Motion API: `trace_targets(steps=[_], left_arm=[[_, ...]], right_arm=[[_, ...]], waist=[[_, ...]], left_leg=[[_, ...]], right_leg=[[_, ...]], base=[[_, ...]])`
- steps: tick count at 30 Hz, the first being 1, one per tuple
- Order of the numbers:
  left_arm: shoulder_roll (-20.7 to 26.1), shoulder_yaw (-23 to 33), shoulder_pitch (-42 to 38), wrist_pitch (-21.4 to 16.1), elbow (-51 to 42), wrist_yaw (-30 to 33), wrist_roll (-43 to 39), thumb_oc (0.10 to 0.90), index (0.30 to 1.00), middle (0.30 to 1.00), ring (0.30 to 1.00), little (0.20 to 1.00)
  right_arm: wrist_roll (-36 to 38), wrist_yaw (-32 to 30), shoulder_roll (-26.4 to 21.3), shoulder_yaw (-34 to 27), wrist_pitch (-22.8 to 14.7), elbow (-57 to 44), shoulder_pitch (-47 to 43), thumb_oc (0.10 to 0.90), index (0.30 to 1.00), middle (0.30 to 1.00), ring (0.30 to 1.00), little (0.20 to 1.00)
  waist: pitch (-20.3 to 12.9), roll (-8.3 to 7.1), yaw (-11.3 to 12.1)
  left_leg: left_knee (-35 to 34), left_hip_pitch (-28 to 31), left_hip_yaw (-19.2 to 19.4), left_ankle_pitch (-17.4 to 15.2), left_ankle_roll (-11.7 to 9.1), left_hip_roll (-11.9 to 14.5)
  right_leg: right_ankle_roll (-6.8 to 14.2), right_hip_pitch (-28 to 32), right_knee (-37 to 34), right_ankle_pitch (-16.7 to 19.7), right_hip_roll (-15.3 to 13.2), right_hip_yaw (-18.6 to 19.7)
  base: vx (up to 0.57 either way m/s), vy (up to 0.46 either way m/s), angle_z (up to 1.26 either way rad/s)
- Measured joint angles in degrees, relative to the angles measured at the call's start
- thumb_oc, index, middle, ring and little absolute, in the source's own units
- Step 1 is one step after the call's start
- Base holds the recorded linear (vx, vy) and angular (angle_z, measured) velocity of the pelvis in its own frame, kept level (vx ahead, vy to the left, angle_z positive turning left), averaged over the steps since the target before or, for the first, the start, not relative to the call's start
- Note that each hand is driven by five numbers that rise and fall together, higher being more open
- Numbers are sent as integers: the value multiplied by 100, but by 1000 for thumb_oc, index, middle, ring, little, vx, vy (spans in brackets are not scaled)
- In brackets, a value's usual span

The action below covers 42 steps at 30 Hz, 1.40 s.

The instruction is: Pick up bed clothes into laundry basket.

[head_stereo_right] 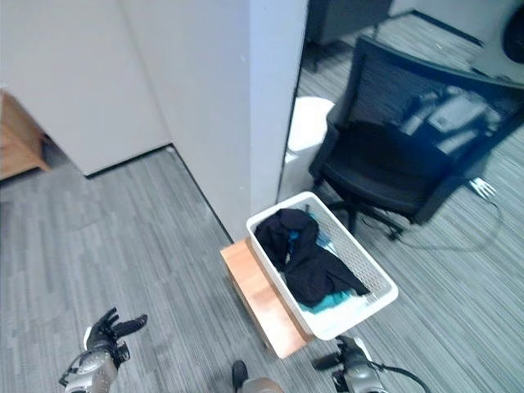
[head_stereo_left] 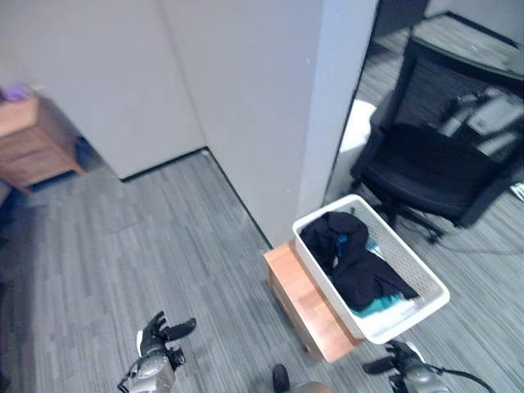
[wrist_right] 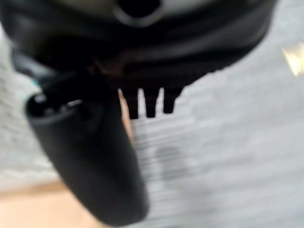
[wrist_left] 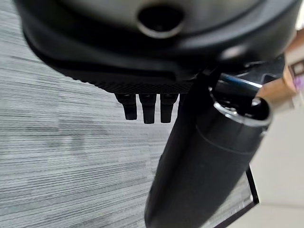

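With dark clothes (head_stereo_left: 354, 260) already heaped in the white basket (head_stereo_left: 426, 274) at three o'clock, both the left hand (head_stereo_left: 160, 337) and right hand (head_stereo_left: 399, 361) hang released, grasping nothing, probably between loads.

clothes (head_stereo_left: 354, 260) in basket (head_stereo_left: 430, 278), basket on stool (head_stereo_left: 307, 307)

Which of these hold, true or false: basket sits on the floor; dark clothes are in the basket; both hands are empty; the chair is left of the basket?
1. The basket sits on the floor. False: it rests on a low wooden stand.
2. Dark clothes lie in the basket. True.
3. Both hands are empty. True: the left hand and right hand hang open over the carpet.
4. The chair stands left of the basket. False: it is beyond it, to the right.
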Motion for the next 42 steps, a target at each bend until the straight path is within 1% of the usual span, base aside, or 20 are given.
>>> trace_targets(steps=[2,5,6,7,11,12,13,14,15,17,18,19,22,25,27,30,34,37,40,42], left_arm=[[-51,-327,-24,71,-44,-66,148,800,900,900,900,900],[-67,-685,20,129,-197,-150,299,800,900,900,900,900],[-96,-720,-46,128,-107,-176,361,800,900,900,900,900],[-98,-668,-181,195,81,-292,399,800,900,900,900,900],[-204,-318,42,236,756,-358,447,800,900,900,900,900],[-129,-317,185,306,779,-344,450,800,900,900,900,900],[-69,49,297,269,1151,-264,449,800,900,900,900,900],[32,148,321,282,1391,-225,438,800,900,900,900,900],[28,173,378,330,1418,-226,432,800,900,900,900,900],[-79,491,655,326,1218,-267,189,800,900,900,900,900],[134,575,704,213,1127,-269,-34,800,900,900,900,900],[21,506,473,211,1309,-270,-152,800,900,900,900,900],[117,406,348,246,1430,-417,-458,800,900,900,900,900],[110,305,289,284,1437,-431,-459,800,900,900,900,900],[97,227,158,345,1509,-459,-449,800,900,900,900,900],[-36,225,20,308,1245,-509,-437,800,900,900,900,900],[-5,118,122,304,1073,-620,-296,800,900,900,900,900],[-27,102,303,341,977,-747,-228,800,900,900,900,900],[-43,194,501,331,508,-685,-284,800,900,900,900,900],[-352,17,453,332,482,-703,-283,800,900,900,900,900]], right_arm=[[-233,-9,155,221,89,69,-184,800,900,900,900,900],[-502,20,271,578,106,38,-200,800,900,900,900,900],[-576,28,295,628,101,12,-319,800,900,900,900,900],[-635,70,497,612,104,-19,-301,800,900,900,900,900],[-680,301,694,566,263,128,-374,800,900,900,900,900],[-692,308,744,567,257,118,-393,800,900,900,900,900],[-837,366,784,798,244,68,-604,800,900,900,900,900],[-977,481,776,1088,249,-45,-599,800,900,900,900,900],[-1141,459,766,1285,204,-268,-628,800,900,900,900,900],[-1252,572,792,1949,207,-666,-1011,800,900,900,900,900],[-1268,568,1047,2253,97,-928,-989,800,900,900,900,900],[-1285,529,1008,2259,12,-938,-956,800,900,900,900,900],[-1328,551,1210,2330,-51,-1129,-995,800,900,900,900,900],[-1368,551,1028,2320,-120,-1396,-1026,800,900,900,900,900],[-1390,591,706,2326,-167,-1584,-879,800,900,900,900,900],[-1552,641,78,2539,-113,-1596,-1022,800,900,900,900,900],[-1251,799,-348,2551,-110,-2434,-1759,800,900,900,900,900],[-893,813,-371,2334,-202,-3221,-2212,800,900,900,900,900],[-722,613,303,1968,-362,-4584,-2414,800,900,900,900,900],[-606,788,342,2230,-672,-4394,-2796,800,900,900,900,900]], waist=[[41,-47,218],[158,-195,420],[291,-123,427],[308,-293,256],[528,-34,908],[557,1,991],[741,200,1088],[732,146,1218],[683,110,1321],[457,86,1582],[348,-570,1522],[438,-443,1451],[282,-957,1309],[290,-993,985],[286,-889,751],[-120,-168,452],[-150,23,541],[-46,68,548],[254,-461,557],[355,-324,627]], left_leg=[[-1523,666,-265,-100,62,-343],[-1311,247,-720,-198,468,-764],[-1200,-3,-790,-118,877,-688],[-1368,-234,-1204,58,896,-748],[-1311,-829,-1939,859,908,-530],[-1424,-843,-1977,973,978,-517],[-1569,-880,-2213,1339,982,-324],[-1531,-1138,-1933,1632,1513,-328],[-1238,-1413,-1488,688,1295,-437],[-1131,-1628,-1308,184,1180,-437],[-1272,-1844,-1376,1009,1178,-654],[-1302,-1841,-1482,1569,1016,-604],[85,-2048,-1034,975,704,-1199],[590,-1341,-727,451,260,-1139],[778,-781,135,131,308,-571],[-384,-69,408,364,-105,814],[-1606,462,237,419,-80,556],[-1612,328,346,606,406,283],[-1565,-202,-12,369,674,-258],[-1574,-243,-259,442,845,-462]], right_leg=[[-70,-88,23,115,79,-394],[68,-442,601,81,28,-711],[305,-984,1504,-47,44,-232],[1151,-1456,2279,-408,30,1481],[1750,-1045,3896,-1472,-355,2457],[1768,-616,3481,-1627,-553,2587],[1262,-65,2746,-2073,-491,2411],[913,-265,2737,-1902,-365,2263],[715,-457,2500,-1703,-289,2210],[722,-1096,3348,-1795,521,2125],[-114,-542,2497,-1435,672,2452],[15,-475,2377,-1240,633,1915],[-223,-324,1570,-674,281,1340],[-34,107,660,-216,-154,791],[81,431,417,-127,-415,175],[276,322,156,-39,-284,-963],[426,-163,338,180,-402,-1007],[483,-468,660,243,-470,-1083],[1004,-1353,1744,61,-854,33],[1384,-1337,2018,0,-673,1529]], base=[[-387,-151,87],[-566,-197,74],[-503,-304,141],[-335,-326,147],[-285,-396,129],[-250,-581,125],[-249,-539,99],[-256,-497,80],[-254,-390,40],[-544,-452,-25],[-558,-342,56],[-426,-203,148],[-327,-125,116],[-452,44,111],[-316,91,199],[-269,90,189],[-349,132,66],[-299,68,22],[-216,110,52],[-86,71,99]])
